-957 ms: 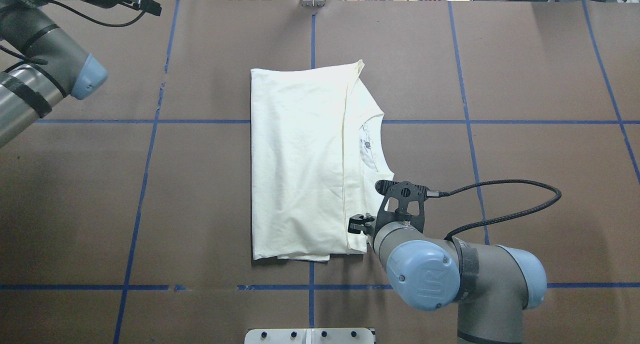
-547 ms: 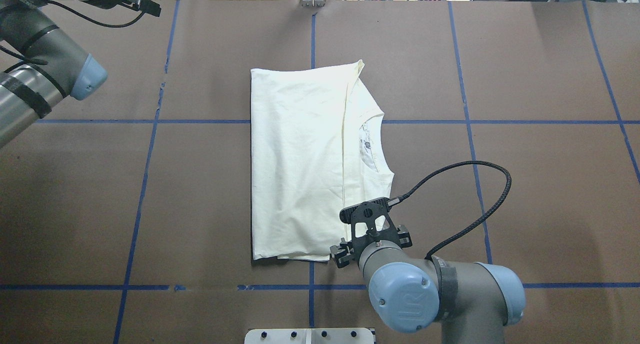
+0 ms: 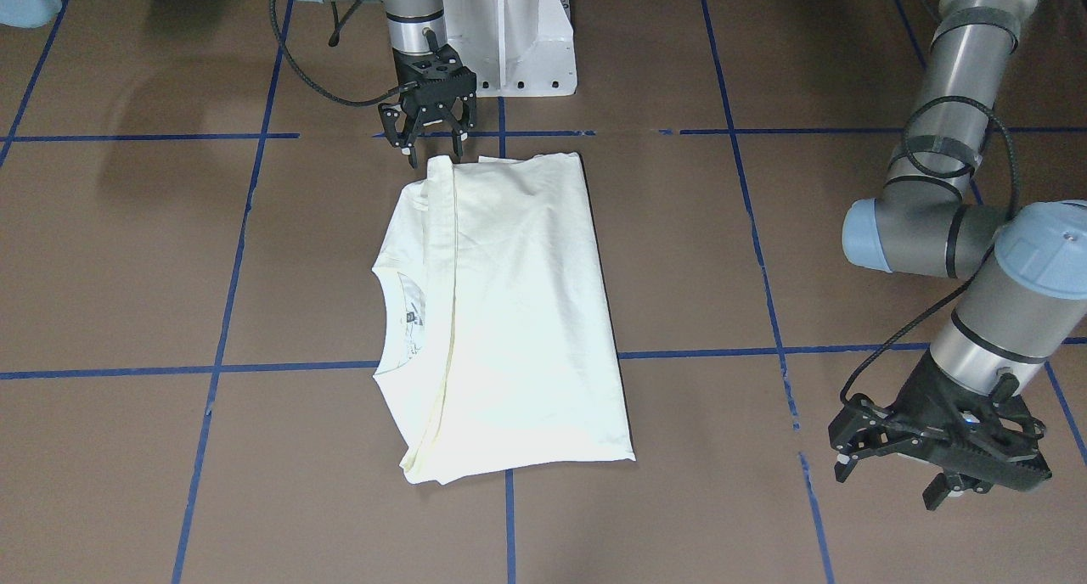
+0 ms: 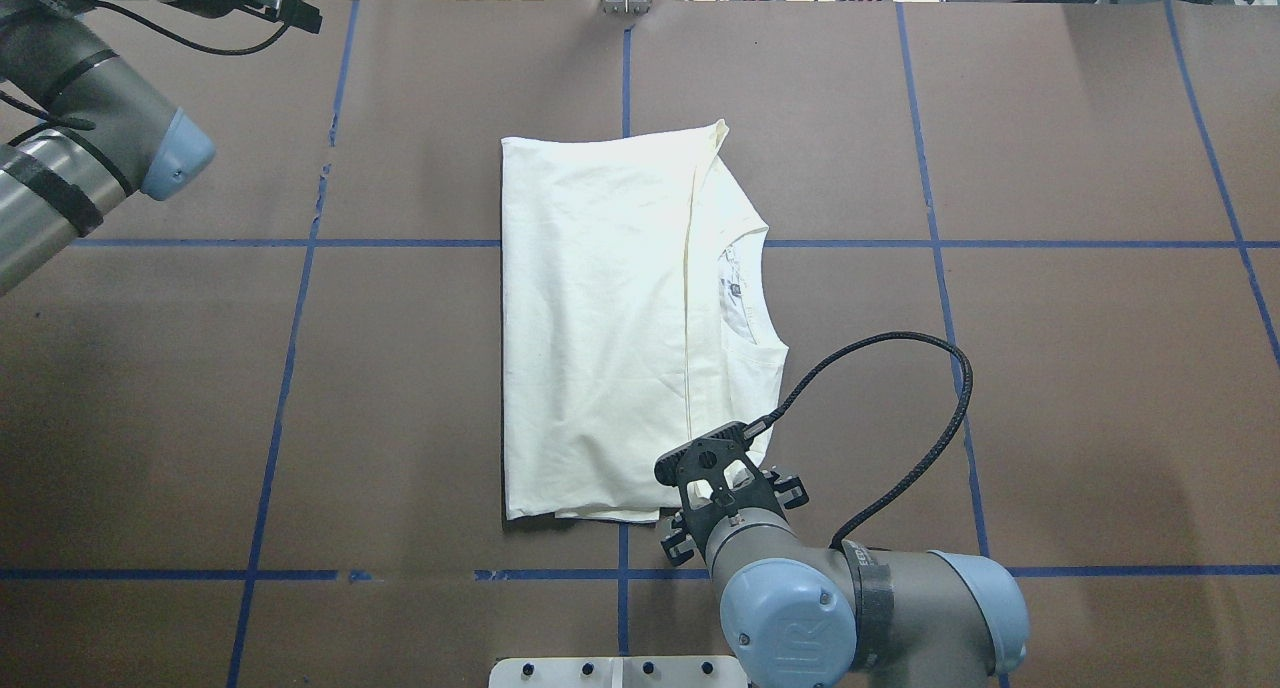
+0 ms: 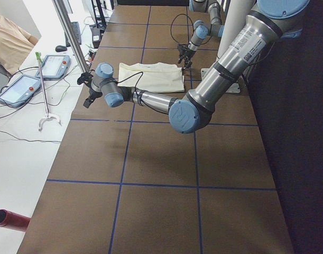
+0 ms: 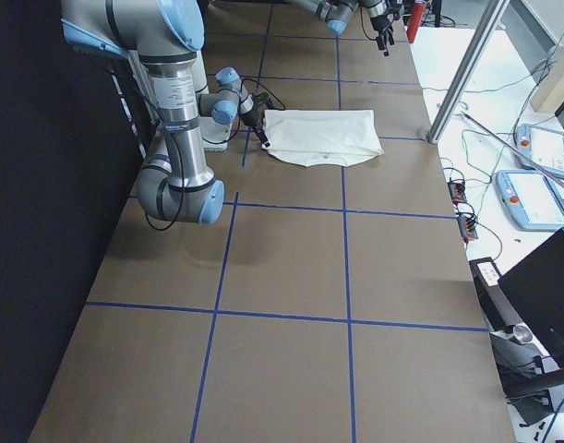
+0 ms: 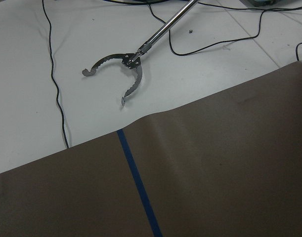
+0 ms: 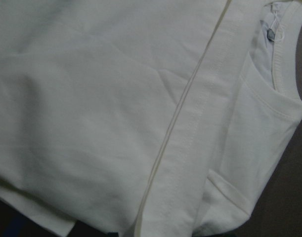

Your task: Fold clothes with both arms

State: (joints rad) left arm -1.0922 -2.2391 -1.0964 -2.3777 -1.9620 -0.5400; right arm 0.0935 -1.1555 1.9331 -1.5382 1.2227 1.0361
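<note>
Shirt (image 4: 600,318) lies flat near the middle of the brown table (image 4: 1050,418), across a crossing of the blue tape lines (image 4: 300,243). It is folded into a long rectangle and mostly plain cream cloth faces up.

The right claw (image 3: 435,151) points down at the corner of the shirt nearest the robot's base, on the neckline side. Its two fingers (image 3: 413,147) stand well apart and nothing is between them. The tips are just at the edge of the cloth; I cannot tell if they touch it. The right wrist camera is filled with the cream fabric.

The left claw (image 3: 887,482) hangs over bare table near the far edge, well apart from the shirt. Its fingers are also spread and it holds nothing.

A wide panel is folded over the body, and its stitched hem (image 8: 190,123) runs as a straight line along the length. Beside this line the neckline (image 4: 752,288) is uncovered on the robot's right side, with a small label (image 4: 733,288) inside. The surface has only soft wrinkles.
</note>
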